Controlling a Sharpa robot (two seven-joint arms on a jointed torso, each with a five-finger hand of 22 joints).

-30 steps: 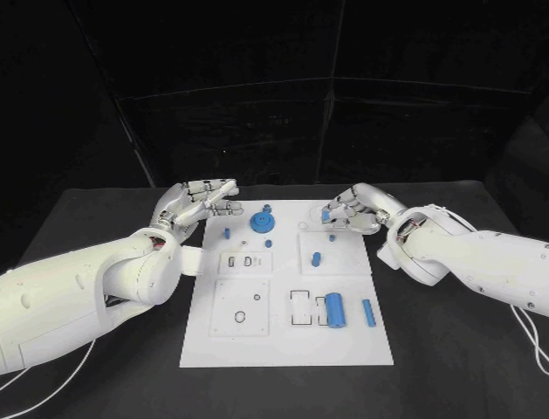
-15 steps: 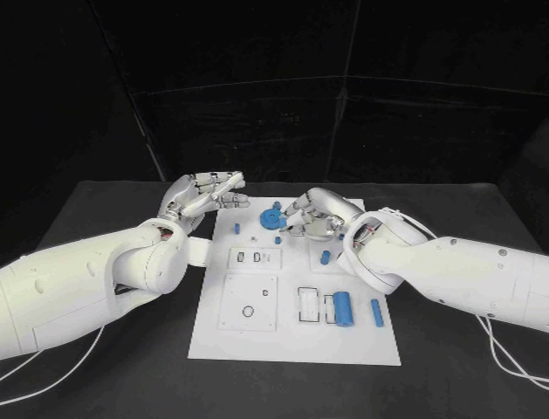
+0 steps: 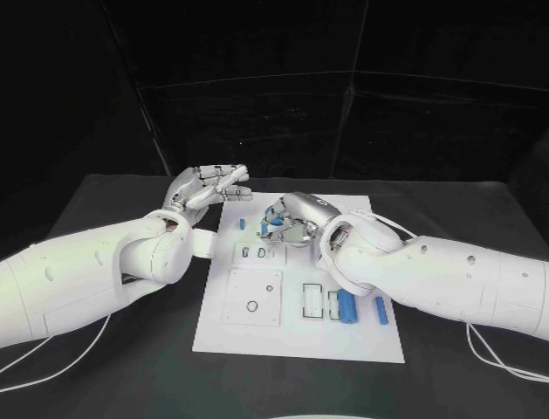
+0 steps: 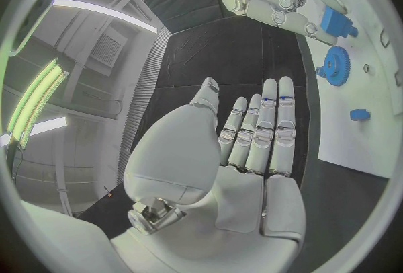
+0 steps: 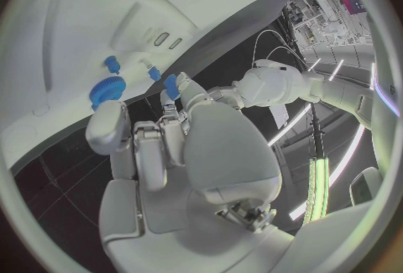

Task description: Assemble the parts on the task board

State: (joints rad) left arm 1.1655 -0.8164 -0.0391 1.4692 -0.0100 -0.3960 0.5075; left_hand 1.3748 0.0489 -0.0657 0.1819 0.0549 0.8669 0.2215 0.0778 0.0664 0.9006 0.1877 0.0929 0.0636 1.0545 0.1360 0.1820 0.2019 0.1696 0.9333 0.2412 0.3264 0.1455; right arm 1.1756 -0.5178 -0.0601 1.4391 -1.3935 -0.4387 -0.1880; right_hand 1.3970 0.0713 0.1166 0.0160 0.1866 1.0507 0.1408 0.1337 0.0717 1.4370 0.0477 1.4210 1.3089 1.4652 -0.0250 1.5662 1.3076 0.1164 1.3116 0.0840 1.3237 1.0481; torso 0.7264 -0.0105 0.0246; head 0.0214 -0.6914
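Right robot hand [image 3: 293, 220] pinches a small blue part [image 5: 170, 87] just beside the blue gear [image 5: 106, 91]; left robot hand [image 3: 209, 189] spread, empty, near the task board [image 3: 350, 340].

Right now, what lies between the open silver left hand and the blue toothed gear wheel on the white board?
A small blue part: the left wrist view shows it, bare black table and white board edge between left hand and blue gear wheel.
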